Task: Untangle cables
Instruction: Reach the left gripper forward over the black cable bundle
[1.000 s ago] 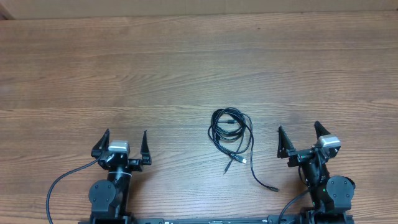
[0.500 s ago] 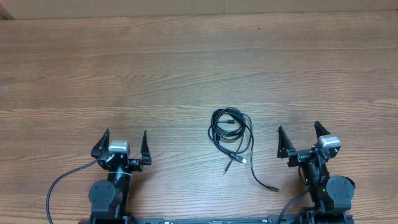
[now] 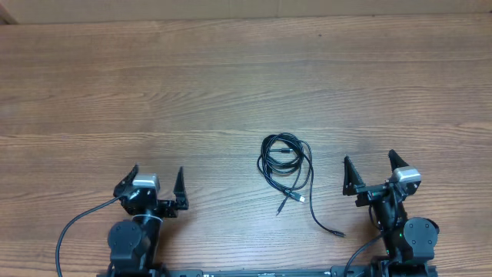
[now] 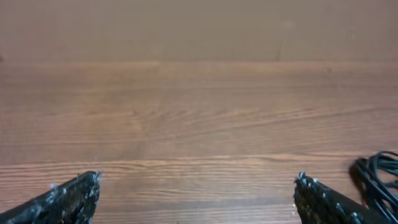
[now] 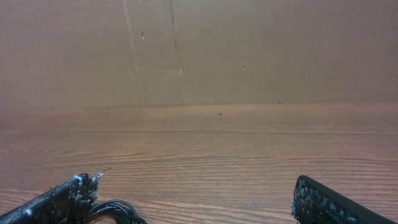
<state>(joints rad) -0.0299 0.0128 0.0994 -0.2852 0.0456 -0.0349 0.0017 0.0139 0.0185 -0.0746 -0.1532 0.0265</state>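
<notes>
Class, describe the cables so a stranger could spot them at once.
Start at the wooden table, near its front edge. Beside the right gripper lie the cables: thin black cords loosely coiled, plug ends trailing, about as thin as the robot wiring.

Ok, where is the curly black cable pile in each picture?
Overhead: the cables lie right of the middle, low down.
Left wrist: the cables peek in at the lower right edge.
Right wrist: the cables peek in at the bottom left.
Shared landmark: the wooden table.
</notes>
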